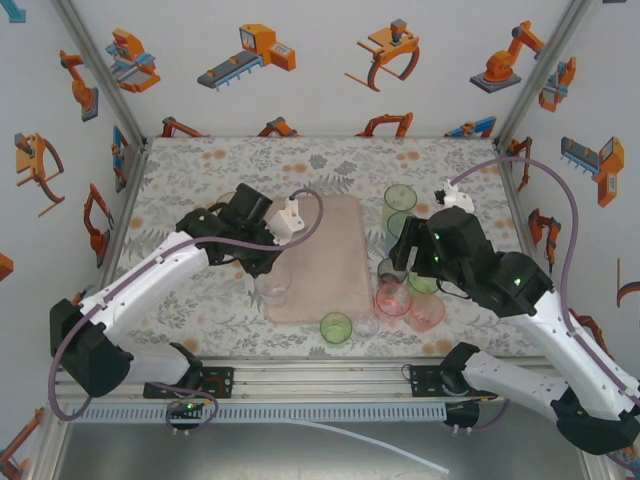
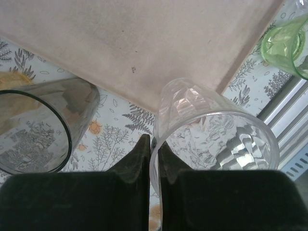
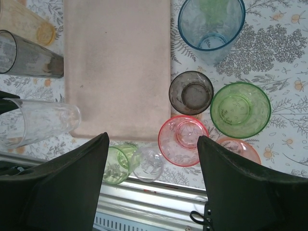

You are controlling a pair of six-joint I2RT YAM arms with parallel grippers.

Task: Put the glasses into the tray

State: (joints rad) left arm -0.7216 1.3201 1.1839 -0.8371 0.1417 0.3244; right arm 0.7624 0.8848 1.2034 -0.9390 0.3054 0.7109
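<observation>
Your left arm reaches from its near-left base across to the left edge of the tray [image 1: 330, 250], wrist angled down. The left end effector [image 2: 153, 156] is pinched shut on the wall of a clear tumbler [image 2: 216, 139], one finger inside the rim and one outside. The tumbler is upright, just beside the tray's near-left corner, above the floral surface [image 1: 330, 160] (can't tell if it's touching down).

Your right arm comes in from near-right, elbow raised, wrist pointing down beside the tray's right edge. The right end effector [image 3: 153, 139] is spread wide with nothing in it, above a pink glass [image 3: 183, 139].

View differences:
- **Left wrist:** it gives you the pinch on the rim and a grey tumbler [image 2: 33, 130] to its left. In the top view the wrist covers those fingers.
- **Right wrist:** it lays out the cluster right of the tray on the surface, which the arm partly covers from above: blue tumbler [image 3: 211, 24], small grey glass [image 3: 191, 92], green glass [image 3: 239, 109].
</observation>
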